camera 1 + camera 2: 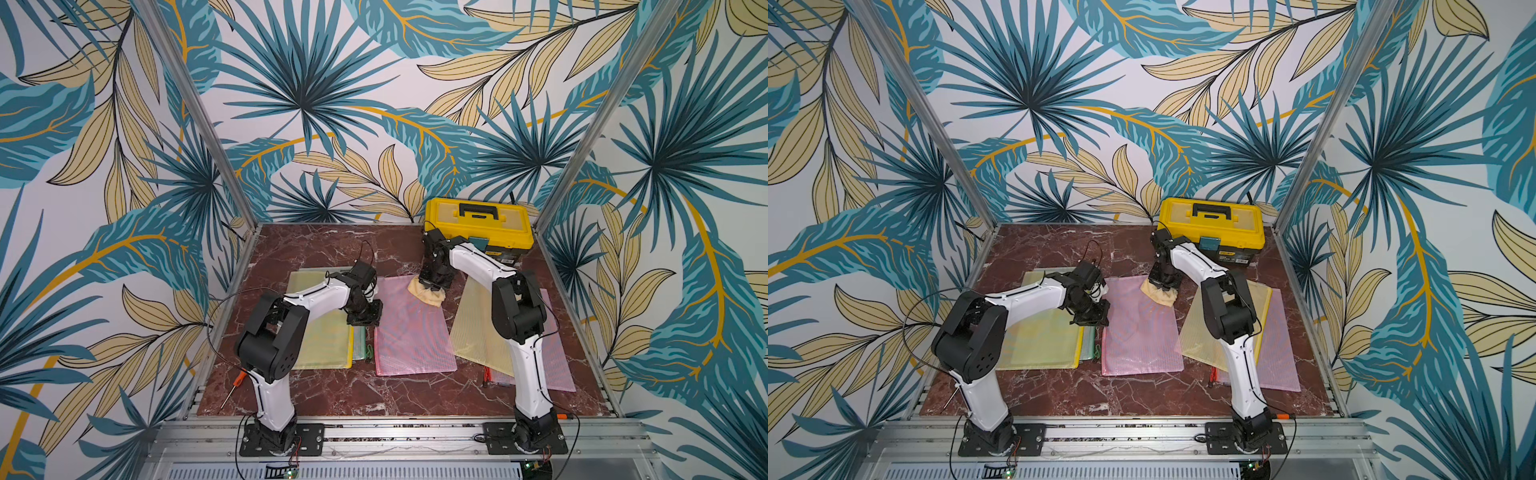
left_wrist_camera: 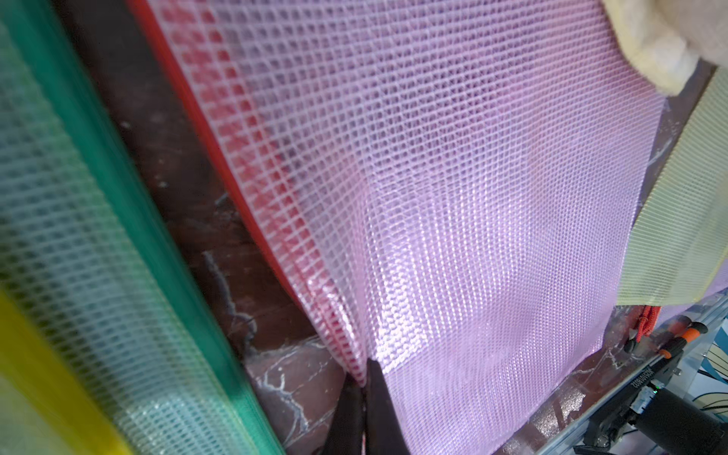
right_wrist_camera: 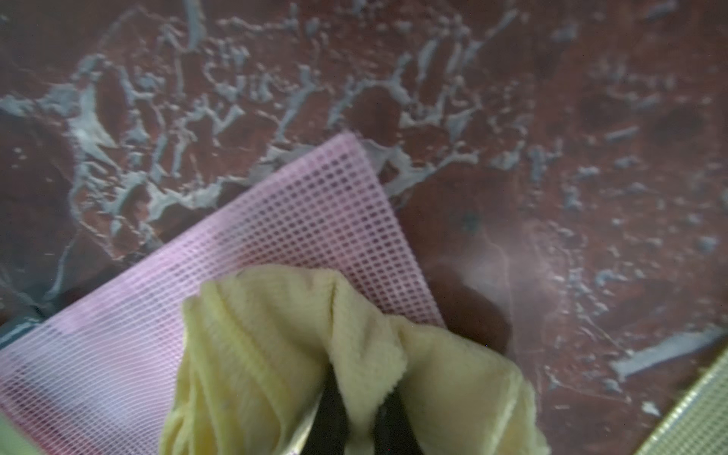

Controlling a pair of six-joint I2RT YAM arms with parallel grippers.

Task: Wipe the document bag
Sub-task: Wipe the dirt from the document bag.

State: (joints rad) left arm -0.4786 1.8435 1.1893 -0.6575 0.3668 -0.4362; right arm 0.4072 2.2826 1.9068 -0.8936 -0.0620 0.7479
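- My left gripper [image 1: 364,319] is pinched shut on the red-trimmed long edge of the pink document bag [image 1: 411,332], just left of centre in both top views (the left wrist view shows my two dark fingers [image 2: 380,405] pressed together on that seam).
- The bag lies flat on the red marble table [image 1: 332,392], a little below the middle of the frame. A yellow-and-green stack of bags [image 1: 324,345] lies just to its left and a yellow bag [image 1: 473,332] to its right.
- My right gripper [image 1: 432,284] is clenched on a pale yellow cloth [image 1: 429,296], which bunches up around the jaws. The cloth rests on the bag's upper right corner, spilling slightly past its edge.
- A yellow toolbox [image 1: 478,226] stands at the back of the table, right of centre.
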